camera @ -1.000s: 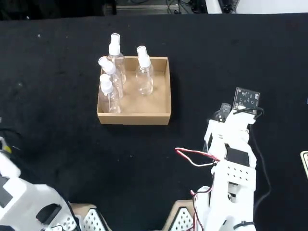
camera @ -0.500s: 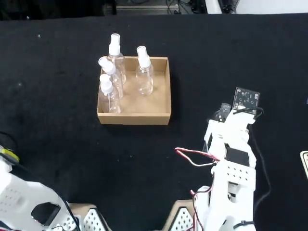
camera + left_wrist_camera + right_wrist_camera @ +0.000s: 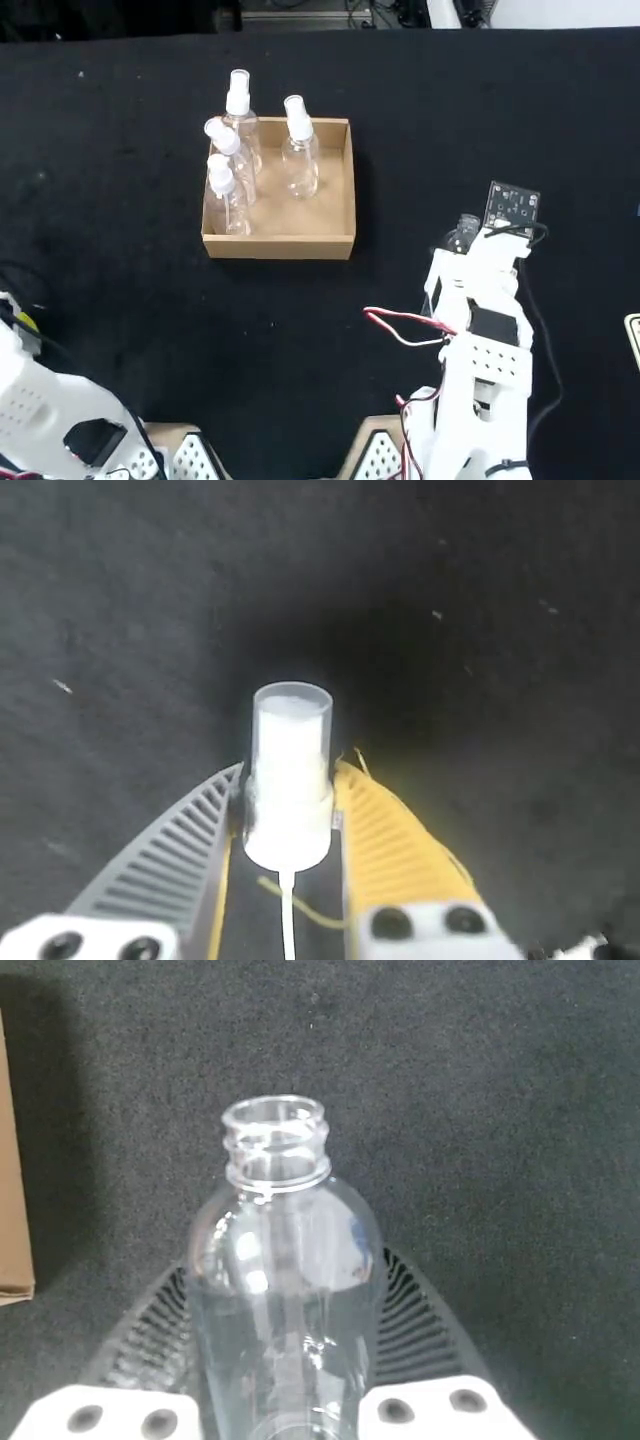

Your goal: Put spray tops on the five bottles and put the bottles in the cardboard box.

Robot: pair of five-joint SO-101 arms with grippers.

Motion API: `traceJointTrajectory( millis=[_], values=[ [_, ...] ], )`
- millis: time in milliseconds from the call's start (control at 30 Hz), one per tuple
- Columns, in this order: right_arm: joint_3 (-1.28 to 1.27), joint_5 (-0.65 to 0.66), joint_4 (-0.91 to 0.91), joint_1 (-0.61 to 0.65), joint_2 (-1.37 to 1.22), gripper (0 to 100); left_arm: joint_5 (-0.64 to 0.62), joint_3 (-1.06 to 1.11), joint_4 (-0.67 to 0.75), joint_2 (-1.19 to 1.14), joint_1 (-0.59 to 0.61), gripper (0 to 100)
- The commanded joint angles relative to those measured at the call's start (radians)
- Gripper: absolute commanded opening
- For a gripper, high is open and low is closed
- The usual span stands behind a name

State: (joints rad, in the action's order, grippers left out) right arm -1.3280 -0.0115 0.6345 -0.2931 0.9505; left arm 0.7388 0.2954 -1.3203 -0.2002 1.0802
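A black table holds one cardboard box with four capped bottles standing inside, so four of five look finished. The fifth bottle, its neck open, is held upright beside the box, clamped in the right gripper. The left gripper is closed around the one loose spray top. What seems left is capping and boxing that bottle. In all: five bottles, five spray tops.
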Motion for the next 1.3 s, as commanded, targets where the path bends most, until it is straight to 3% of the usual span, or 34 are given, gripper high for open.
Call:
traceJointTrajectory(
  millis=[0,267,533,767,867,1000,1267],
  values=[
    [0.007,-0.002,-0.025,0.018,0.039,1.0,-0.009,-0.159,-0.144,0.014,-0.016,3],
    [0.015,-0.005,-0.015,0.018,0.050,1.0,-0.135,-0.407,-0.422,0.143,-0.018,3],
    [-0.007,-0.005,0.166,0.020,0.367,1.0,-0.170,-0.384,-0.430,0.442,-0.039,3],
    [0.027,0.002,0.295,0.026,0.710,1.0,-0.322,-0.397,-0.408,0.575,-0.269,3],
    [0.094,0.003,0.298,0.109,0.796,1.0,-0.423,-0.456,-0.402,0.635,-0.375,3],
    [0.208,0.061,0.258,0.310,0.803,1.0,-0.546,-0.575,-0.402,0.698,-0.518,3],
    [0.269,0.044,0.028,0.614,0.578,1.0,-0.744,-0.869,-0.310,0.712,-0.799,3]
  ],
)
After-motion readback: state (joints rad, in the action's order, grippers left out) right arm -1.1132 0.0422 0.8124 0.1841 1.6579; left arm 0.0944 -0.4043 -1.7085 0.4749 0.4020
